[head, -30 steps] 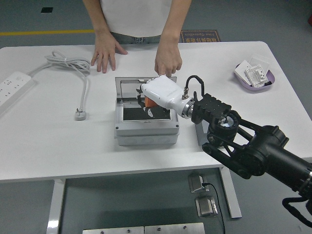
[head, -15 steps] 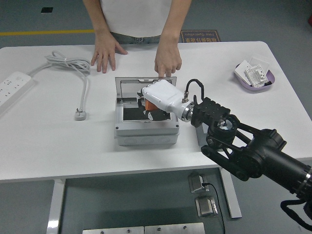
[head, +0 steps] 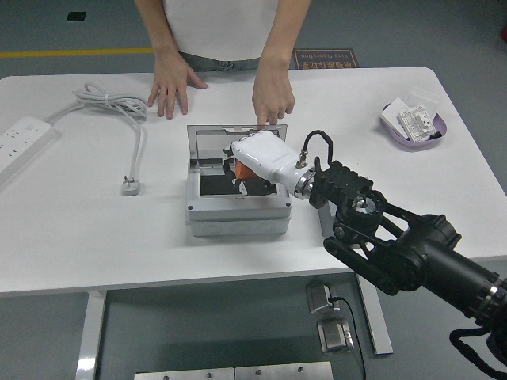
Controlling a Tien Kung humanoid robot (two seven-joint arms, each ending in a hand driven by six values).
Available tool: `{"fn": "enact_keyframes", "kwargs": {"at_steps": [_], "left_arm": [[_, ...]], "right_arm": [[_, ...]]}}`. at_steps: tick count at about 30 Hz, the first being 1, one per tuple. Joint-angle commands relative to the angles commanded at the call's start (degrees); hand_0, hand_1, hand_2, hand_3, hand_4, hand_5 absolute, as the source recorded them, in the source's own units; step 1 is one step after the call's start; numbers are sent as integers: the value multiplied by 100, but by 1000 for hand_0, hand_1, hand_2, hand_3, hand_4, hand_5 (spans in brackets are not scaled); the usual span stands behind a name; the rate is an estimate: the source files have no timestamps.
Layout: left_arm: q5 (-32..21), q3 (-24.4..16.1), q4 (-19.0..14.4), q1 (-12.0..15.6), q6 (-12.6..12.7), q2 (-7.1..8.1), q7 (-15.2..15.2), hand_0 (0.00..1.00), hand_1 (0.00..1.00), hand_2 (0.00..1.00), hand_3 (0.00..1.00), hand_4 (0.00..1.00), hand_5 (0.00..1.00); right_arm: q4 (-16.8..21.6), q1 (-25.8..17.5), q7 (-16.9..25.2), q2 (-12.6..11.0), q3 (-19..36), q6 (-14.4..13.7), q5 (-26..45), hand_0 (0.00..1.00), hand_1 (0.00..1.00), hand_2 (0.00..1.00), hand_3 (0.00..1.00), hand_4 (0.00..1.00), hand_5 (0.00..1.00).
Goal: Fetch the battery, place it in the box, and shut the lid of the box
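Observation:
A grey box (head: pixel 238 220) stands at the table's middle with its lid (head: pixel 215 143) raised upright at the back. My right hand (head: pixel 242 180), in a white shell, reaches down into the box from the right. Its fingers are curled on an orange battery (head: pixel 245 169), which is partly hidden under the palm. A person's hand (head: pixel 272 99) touches the lid's top right corner with its fingertips. The left arm is out of view.
The person's other hand (head: pixel 170 83) rests flat on the table behind the box. A white power strip (head: pixel 20 142) with its cable (head: pixel 111 99) and plug (head: pixel 131 185) lies at the left. A purple dish (head: pixel 413 127) with small packets sits at the far right.
My right hand has sunk a little lower into the box with the orange battery in it. The person's hands have stayed where they were.

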Motion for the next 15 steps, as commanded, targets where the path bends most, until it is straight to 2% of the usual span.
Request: {"fn": "enact_keyframes", "kwargs": {"at_steps": [15], "left_arm": [[38, -42, 0, -7, -1, -4, 4, 640, 661, 716, 836, 883, 651]], "right_arm": [[-234, -43, 153, 88, 76, -284, 326, 85, 223, 271, 296, 67, 2]]}}
